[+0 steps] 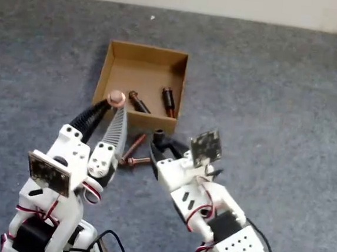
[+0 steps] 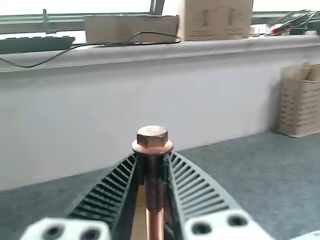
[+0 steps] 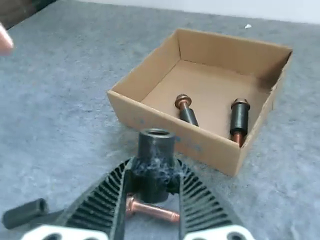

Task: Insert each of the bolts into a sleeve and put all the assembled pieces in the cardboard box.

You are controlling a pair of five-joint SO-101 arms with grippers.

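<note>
Two assembled pieces [image 1: 138, 103] lie inside the cardboard box [image 1: 144, 71], far on the grey carpet [image 1: 267, 81]. Near its front wall, the left gripper [image 2: 153, 161] pinches a bolt [image 2: 152, 140] upright, head up. To its right, the right gripper [image 3: 154, 175] clamps a sleeve [image 3: 156, 147] upright. Two loose bolts [image 1: 133, 147] lie between them.

The bolts [image 2: 152, 145] are copper, sleeves [image 3: 156, 150] black, cardboard box [image 3: 165, 127] tan, carpet [image 1: 278, 82] grey, left claw [image 2: 152, 162] and right claw [image 3: 155, 167] ribbed black.
</note>
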